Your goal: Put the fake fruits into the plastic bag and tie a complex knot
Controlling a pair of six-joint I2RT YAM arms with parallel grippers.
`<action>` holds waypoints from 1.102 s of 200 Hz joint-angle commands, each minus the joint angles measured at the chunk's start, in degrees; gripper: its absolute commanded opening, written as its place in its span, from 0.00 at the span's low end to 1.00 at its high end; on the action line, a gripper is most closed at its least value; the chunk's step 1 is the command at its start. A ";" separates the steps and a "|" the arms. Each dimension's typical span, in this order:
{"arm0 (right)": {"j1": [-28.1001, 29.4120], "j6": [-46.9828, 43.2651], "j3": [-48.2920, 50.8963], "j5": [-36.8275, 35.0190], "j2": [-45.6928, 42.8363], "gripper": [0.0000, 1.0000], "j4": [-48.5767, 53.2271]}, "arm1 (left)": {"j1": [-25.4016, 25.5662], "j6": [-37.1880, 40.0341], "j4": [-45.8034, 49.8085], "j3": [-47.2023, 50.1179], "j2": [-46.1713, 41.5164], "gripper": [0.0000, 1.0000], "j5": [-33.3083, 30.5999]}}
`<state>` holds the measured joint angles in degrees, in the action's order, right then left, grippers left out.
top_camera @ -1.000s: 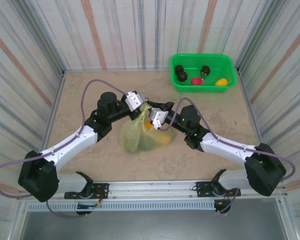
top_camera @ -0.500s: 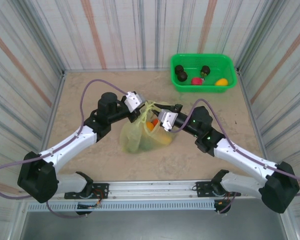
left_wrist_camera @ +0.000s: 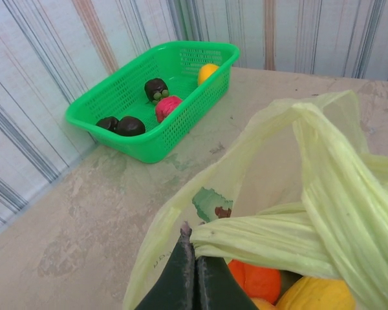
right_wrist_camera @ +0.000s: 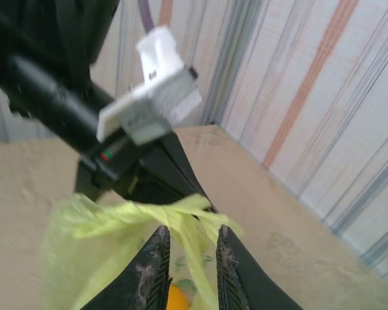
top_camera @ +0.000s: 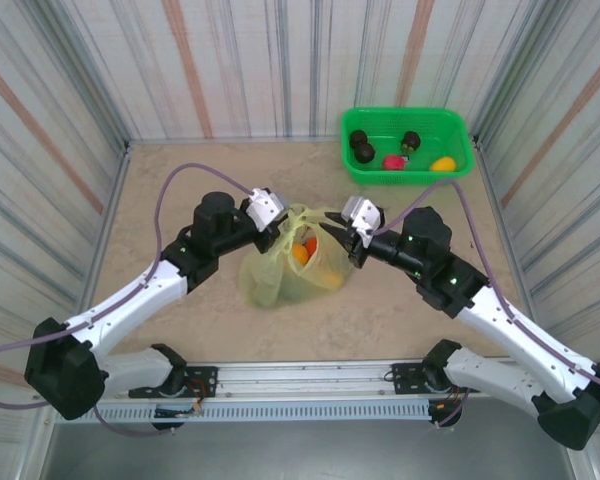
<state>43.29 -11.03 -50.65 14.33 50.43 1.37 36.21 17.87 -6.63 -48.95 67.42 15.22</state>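
Two claws are at the bag (top_camera: 285,270) from opposite sides, mid-tabletop (top_camera: 310,330). Your left claw (left_wrist_camera: 191,248) is pinched fully closed on a bunched handle. Your right claw (right_wrist_camera: 193,236) has its fingers a narrow gap apart, with another strip of the bag just beyond them. From the left wrist you get what the top view cannot give — a small green-and-brown print (left_wrist_camera: 210,203) on the bag and faint grey lettering, too small to read. Orange and yellow fruits (left_wrist_camera: 258,283) lie inside; five more sit in the green basket (top_camera: 407,177) at the far right corner. Mottled beige tabletop — striped corrugated walls (top_camera: 230,70) all round.
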 commanded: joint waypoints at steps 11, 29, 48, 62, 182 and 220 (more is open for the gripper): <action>1.16 28.16 -0.11 7.71 0.59 0.28 5.46 | 0.80 -0.99 -0.80 1.97 -1.25 0.00 -3.97; 1.81 35.64 -0.55 9.96 3.26 0.32 5.15 | 0.80 -1.50 -1.77 2.45 -1.10 0.00 -5.81; 1.99 40.92 -0.38 14.53 5.98 0.34 3.43 | 0.82 -2.12 -2.32 2.57 -0.97 0.00 -6.37; 2.10 44.09 -0.08 16.46 9.28 0.38 1.34 | 0.81 -2.39 -2.59 2.63 -0.74 0.00 -6.18; 1.70 49.00 2.28 17.56 14.78 0.32 -9.27 | 2.65 -1.26 -2.16 2.72 -1.57 0.00 -7.38; 0.71 48.91 3.76 17.00 14.98 0.27 -9.97 | 2.63 -1.35 -2.20 2.80 -1.51 0.00 -7.40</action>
<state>44.80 37.10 -48.14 30.52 64.97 -6.50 38.39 16.25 -7.49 -47.00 67.31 8.84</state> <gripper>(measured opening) 0.281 0.045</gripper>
